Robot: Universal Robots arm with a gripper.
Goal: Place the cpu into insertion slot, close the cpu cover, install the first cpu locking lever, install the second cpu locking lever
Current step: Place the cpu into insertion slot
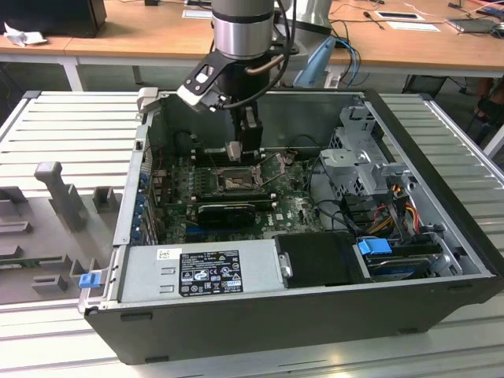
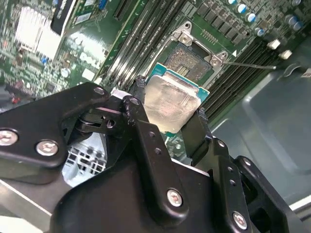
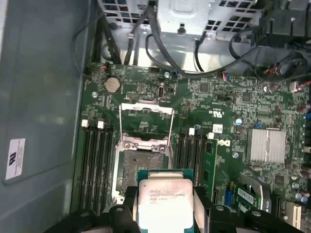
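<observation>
My gripper (image 1: 235,154) hangs inside an open computer case, shut on the cpu (image 1: 233,151), a small square chip with a silvery face. In both wrist views the cpu (image 2: 172,102) (image 3: 165,201) sits between the black fingers (image 2: 142,127), held just above and to one side of the insertion slot (image 2: 190,60) (image 3: 138,170). The insertion slot (image 1: 236,183) is dark, metal-rimmed and uncovered. The cpu cover (image 3: 146,112), a thin metal frame, is swung open beyond the socket. A thin locking lever (image 2: 248,64) sticks out beside the socket.
Memory slots (image 3: 95,160) flank the socket. A long black ribbed card (image 1: 228,211) lies in front of it and a finned heatsink (image 3: 266,144) is to one side. A power supply (image 1: 205,272), drive cage (image 1: 362,161) and cables (image 1: 386,213) fill the case; its walls (image 1: 153,126) close in.
</observation>
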